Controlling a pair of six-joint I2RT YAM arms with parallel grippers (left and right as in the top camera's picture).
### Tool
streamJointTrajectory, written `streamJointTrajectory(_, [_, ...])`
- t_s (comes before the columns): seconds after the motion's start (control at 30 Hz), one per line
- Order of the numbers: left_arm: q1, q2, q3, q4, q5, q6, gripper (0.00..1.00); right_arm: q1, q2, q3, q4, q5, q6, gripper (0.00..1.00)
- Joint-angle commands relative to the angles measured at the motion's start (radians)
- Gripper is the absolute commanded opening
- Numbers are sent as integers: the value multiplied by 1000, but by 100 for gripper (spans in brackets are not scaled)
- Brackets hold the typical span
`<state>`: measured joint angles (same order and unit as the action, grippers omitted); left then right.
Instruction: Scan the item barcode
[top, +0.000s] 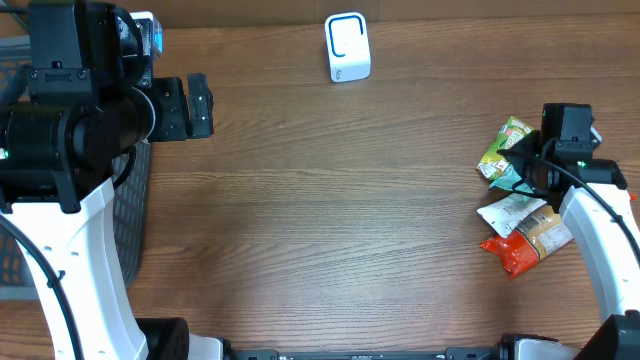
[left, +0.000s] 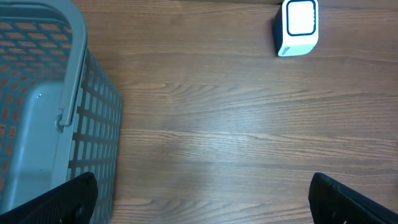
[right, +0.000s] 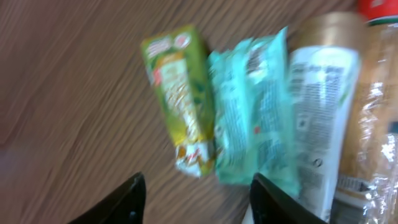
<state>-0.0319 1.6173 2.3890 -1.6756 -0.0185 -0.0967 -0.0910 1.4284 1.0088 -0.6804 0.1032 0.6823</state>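
Note:
A pile of snack items lies at the table's right edge: a yellow-green packet (top: 505, 143) (right: 180, 99), a teal packet (right: 252, 106), a white packet (top: 510, 211) (right: 320, 118), a tan packet (top: 546, 232) (right: 373, 106) and a red one (top: 510, 256). My right gripper (top: 522, 165) (right: 199, 199) hovers open just above the pile, and nothing is between its fingers. That view is blurred, so no barcode can be read. The white scanner (top: 347, 47) (left: 297, 28) stands at the back centre. At the far left my left gripper (top: 198, 106) (left: 202, 205) is wide open and holds nothing.
A grey mesh basket (top: 132, 215) (left: 43, 93) stands at the left edge, beside and below the left arm. Bare wooden tabletop (top: 330, 210) stretches between the basket and the pile.

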Motion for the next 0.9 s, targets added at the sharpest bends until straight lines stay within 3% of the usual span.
streamJointTrajectory(0.0, [0, -1, 2, 4, 8, 19, 100, -3, -89, 72, -18, -182, -186, 59])
streamJointTrajectory(0.2, [0, -1, 2, 4, 8, 19, 100, -1, -220, 182, -132, -473, -433, 70])
streamJointTrajectory(0.3, [0, -1, 2, 4, 8, 19, 100, 0, -298, 235, -235, -570, -549, 80])
streamJointTrajectory(0.43, [0, -1, 2, 4, 8, 19, 100, 0, -451, 252, -356, -628, -554, 100])
streamJointTrajectory(0.7, [0, -1, 2, 4, 8, 19, 100, 0, -554, 252, -461, -681, -549, 100])
streamJointTrajectory(0.87, [0, -1, 2, 4, 8, 19, 100, 17, -551, 240, -472, -608, -664, 100])
